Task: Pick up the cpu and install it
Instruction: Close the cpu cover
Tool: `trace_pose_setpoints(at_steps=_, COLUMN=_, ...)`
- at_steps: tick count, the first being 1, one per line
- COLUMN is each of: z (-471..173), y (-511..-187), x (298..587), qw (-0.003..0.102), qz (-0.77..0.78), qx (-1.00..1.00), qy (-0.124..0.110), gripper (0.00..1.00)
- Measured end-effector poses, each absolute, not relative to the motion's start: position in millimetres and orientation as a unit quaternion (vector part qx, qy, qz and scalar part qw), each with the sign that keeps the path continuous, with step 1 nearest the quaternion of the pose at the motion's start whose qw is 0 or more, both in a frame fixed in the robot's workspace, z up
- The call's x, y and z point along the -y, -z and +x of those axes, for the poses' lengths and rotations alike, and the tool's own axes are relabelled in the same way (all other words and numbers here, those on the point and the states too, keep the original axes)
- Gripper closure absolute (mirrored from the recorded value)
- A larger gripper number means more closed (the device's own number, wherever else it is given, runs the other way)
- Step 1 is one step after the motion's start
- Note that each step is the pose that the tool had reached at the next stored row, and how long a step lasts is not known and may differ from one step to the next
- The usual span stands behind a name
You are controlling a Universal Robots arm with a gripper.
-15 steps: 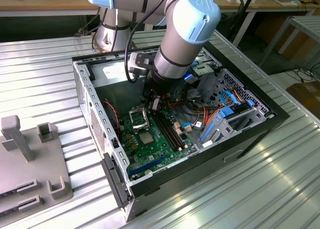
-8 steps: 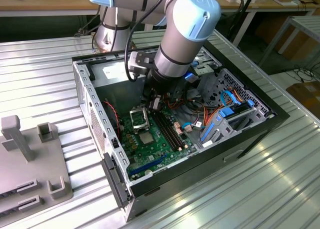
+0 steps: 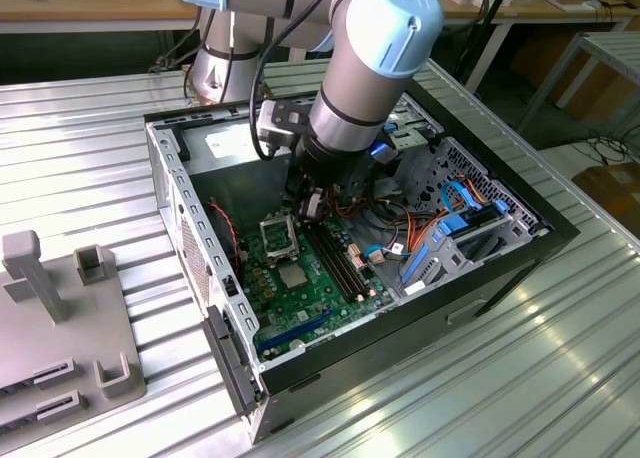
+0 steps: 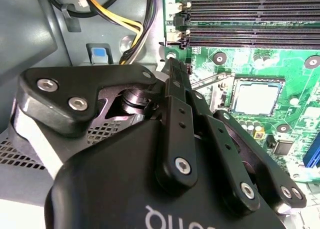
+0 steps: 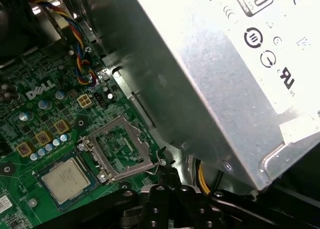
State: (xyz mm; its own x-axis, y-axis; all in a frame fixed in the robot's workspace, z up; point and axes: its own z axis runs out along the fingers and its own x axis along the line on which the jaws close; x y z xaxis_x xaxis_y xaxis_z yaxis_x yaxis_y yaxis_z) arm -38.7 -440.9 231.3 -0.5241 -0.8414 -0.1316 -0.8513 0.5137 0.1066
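Cpu (image 5: 64, 179): flat square with a matte silver-grey lid, lying flat in the socket on the green motherboard (image 5: 20, 186). The hollow bright-metal frame (image 5: 120, 149) is hinged aside, just beside it. Arm reaches steeply down into the open black PC case (image 3: 470, 293), which sits on a ribbed metal table (image 3: 480, 388). Black gripper (image 4: 171, 69) hangs over the board near the socket, apart from the cpu; it's fully shut.

The arm (image 3: 355, 98) hides, it seems, part of the motherboard (image 3: 310, 308) — power supply (image 5: 210, 64) cropped.
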Motion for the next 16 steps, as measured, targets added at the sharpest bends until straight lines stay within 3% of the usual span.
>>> trace_pose_setpoints(at_steps=16, z=-38.7, y=-239.0, x=440.9, qw=0.019, qz=-0.491, qx=-0.869, qy=-0.058, gripper=0.89)
